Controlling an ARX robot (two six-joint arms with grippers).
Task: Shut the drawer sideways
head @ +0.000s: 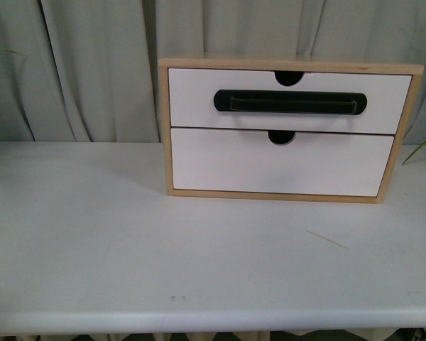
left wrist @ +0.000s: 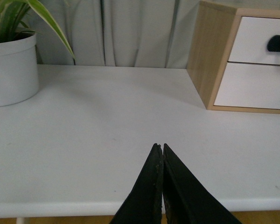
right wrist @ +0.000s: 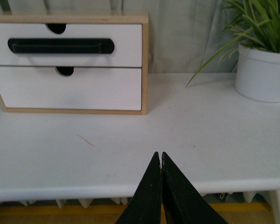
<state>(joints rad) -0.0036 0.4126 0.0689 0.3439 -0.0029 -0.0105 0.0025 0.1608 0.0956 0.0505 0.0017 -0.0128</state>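
Drawer (head: 290, 100): flush in the cabinet (head: 290, 67), 12 o'clock on the table (head: 128, 241).
Left fingers (left wrist: 163, 148): pressed together, empty.
Right fingers (right wrist: 160, 156): pressed together, empty.

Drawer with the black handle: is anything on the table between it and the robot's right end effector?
Nothing big: only a thin sliver lies on the table between the right end effector and the drawer.

Bare table (head: 128, 241) before the drawer (head: 284, 99); potted plants (right wrist: 261, 70) flank well aside.
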